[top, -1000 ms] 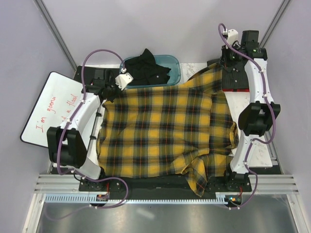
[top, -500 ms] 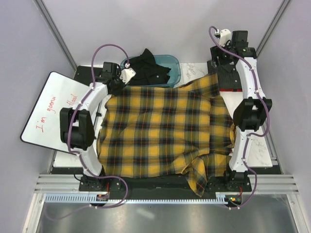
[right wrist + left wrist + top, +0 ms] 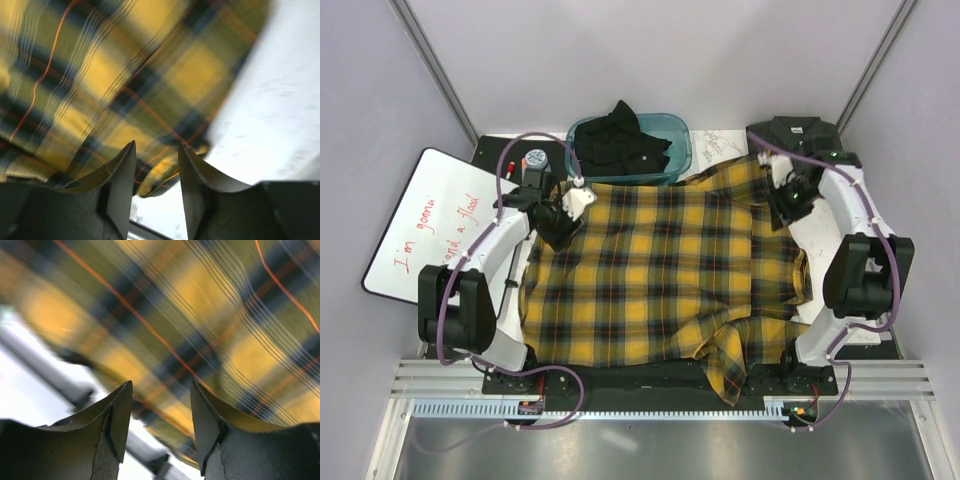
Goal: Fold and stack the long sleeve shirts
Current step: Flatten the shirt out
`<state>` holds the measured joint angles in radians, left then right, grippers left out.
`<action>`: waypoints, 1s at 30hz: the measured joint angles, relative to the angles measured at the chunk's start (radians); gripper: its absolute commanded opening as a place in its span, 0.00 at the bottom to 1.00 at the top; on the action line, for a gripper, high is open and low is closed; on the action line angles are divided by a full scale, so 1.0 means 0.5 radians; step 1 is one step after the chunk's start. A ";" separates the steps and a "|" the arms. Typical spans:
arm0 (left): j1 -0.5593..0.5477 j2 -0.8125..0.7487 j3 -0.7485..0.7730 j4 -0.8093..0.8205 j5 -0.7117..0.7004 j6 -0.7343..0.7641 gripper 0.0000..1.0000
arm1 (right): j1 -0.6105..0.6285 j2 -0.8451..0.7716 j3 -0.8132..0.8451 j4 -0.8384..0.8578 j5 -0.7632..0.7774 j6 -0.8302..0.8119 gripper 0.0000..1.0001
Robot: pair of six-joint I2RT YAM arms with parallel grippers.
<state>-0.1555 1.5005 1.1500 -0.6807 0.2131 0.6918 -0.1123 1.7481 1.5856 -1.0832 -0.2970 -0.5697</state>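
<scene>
The yellow-and-black plaid shirt (image 3: 660, 270) lies spread flat over most of the table. My left gripper (image 3: 560, 222) hangs over its far left corner. In the left wrist view the left gripper (image 3: 161, 410) is open just above the blurred plaid edge (image 3: 200, 340). My right gripper (image 3: 782, 207) is over the far right part of the shirt. There the right gripper (image 3: 157, 170) stands open, and the plaid hem (image 3: 160, 175) shows in the gap, not pinched. A black shirt (image 3: 620, 145) is heaped in the bin. A dark charcoal shirt (image 3: 795, 135) lies folded at the back right.
A teal bin (image 3: 680, 150) stands at the back centre. A whiteboard (image 3: 425, 220) with red writing leans off the left side. A small round blue-topped object (image 3: 535, 158) sits at the back left. White tabletop (image 3: 280, 100) shows beside the shirt's right edge.
Both arms have come back from the far edge and down over the plaid shirt's far corners. The charcoal shirt at the back right is still partly hidden. The plaid shirt's far right corner has dropped back; the rest has hardly shifted.
</scene>
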 measured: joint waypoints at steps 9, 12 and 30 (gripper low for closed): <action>-0.039 0.181 -0.298 -0.093 0.010 0.002 0.53 | 0.011 0.139 -0.622 0.093 0.188 -0.114 0.40; -0.072 0.194 -0.365 -0.092 -0.005 0.002 0.52 | -0.017 0.234 -0.647 0.182 0.271 -0.134 0.45; -0.428 0.041 -0.363 -0.161 0.005 -0.186 0.54 | -0.914 0.222 -0.020 -0.432 -0.294 -0.358 0.54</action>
<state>-0.3695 1.5211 0.9684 -0.7612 0.2153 0.5987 -0.5694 1.8591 1.5757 -1.2991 -0.4442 -0.7486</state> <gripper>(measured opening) 0.538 0.578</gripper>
